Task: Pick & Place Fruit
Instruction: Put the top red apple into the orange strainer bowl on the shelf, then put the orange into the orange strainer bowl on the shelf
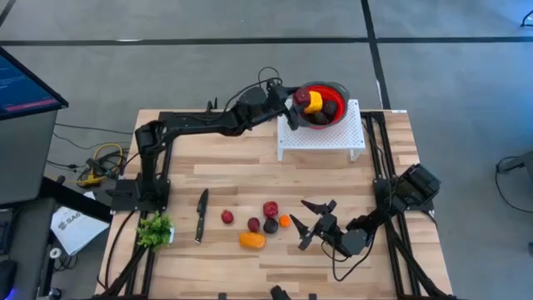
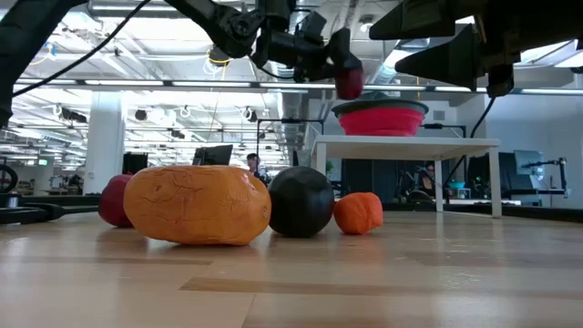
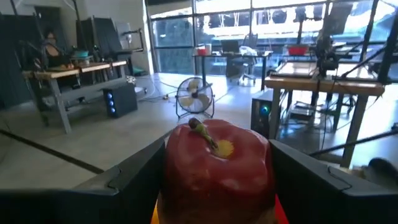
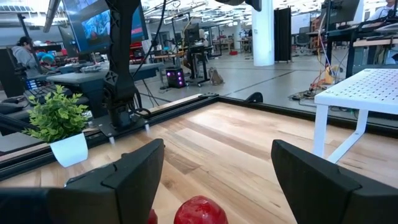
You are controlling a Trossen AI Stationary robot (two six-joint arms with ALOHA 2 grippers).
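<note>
You can count five fruits lying on the desk (image 1: 216, 179): one red (image 1: 226, 217), a second red (image 1: 271, 208), a third red (image 1: 253, 224), one dark purple (image 1: 271, 225), and one big orange one (image 1: 251, 241); a small orange piece (image 1: 285, 221) makes six; you see one red bowl (image 1: 340, 89) on one white stand (image 1: 321, 137); one knife (image 1: 201, 215); one leafy plant (image 1: 154, 231); two arms.

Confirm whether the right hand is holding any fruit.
No. The right hand is open and empty above the table, with a red fruit lying beyond and below its fingers.
</note>
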